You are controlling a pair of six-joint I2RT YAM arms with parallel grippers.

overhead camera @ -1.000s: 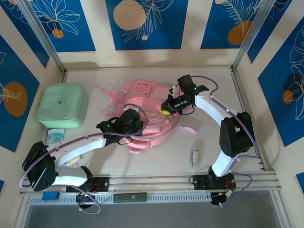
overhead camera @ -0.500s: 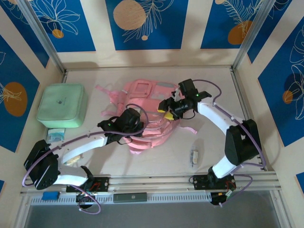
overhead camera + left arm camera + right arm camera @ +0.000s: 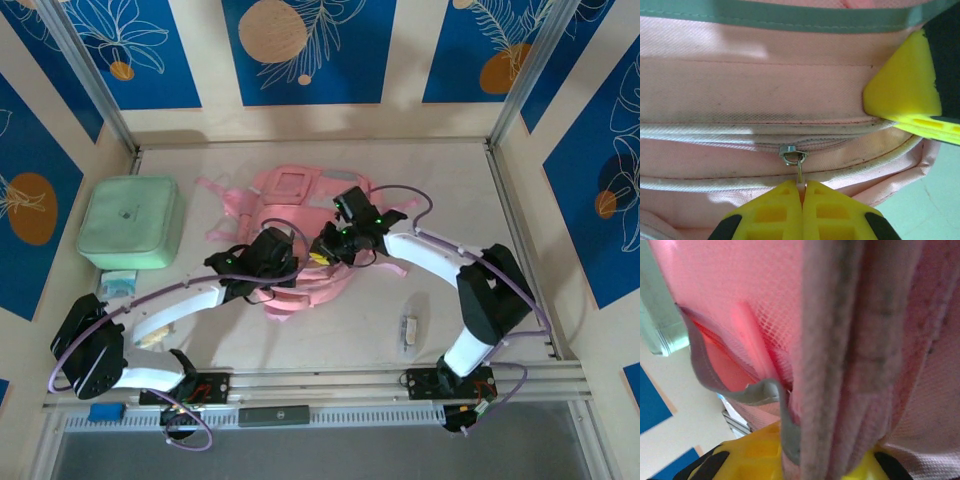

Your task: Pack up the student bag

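The student bag [image 3: 296, 196], a soft pink backpack, lies in the middle of the table with its straps spread to the left. My left gripper [image 3: 292, 263] sits at the bag's near side. In the left wrist view it [image 3: 801, 186] is shut on the metal zipper pull [image 3: 799, 171] that hangs from the slider [image 3: 789, 152]. My right gripper [image 3: 321, 256] is just right of it, over the bag's middle. Its yellow fingers [image 3: 747, 452] are shut on a thick fold of the bag's pink fabric and grey-trimmed edge [image 3: 837, 365]. One right finger [image 3: 905, 90] shows in the left wrist view.
A mint-green square case [image 3: 130, 222] stands at the left, with a small blue-and-white item [image 3: 118, 286] in front of it. A small pale object [image 3: 409, 330] lies near the right arm's base. Wall panels enclose the table on three sides.
My right gripper has swung left and nearer across the bag, ending close beside the left gripper, and the bag's right side has bunched leftward with it. The left gripper has hardly moved.
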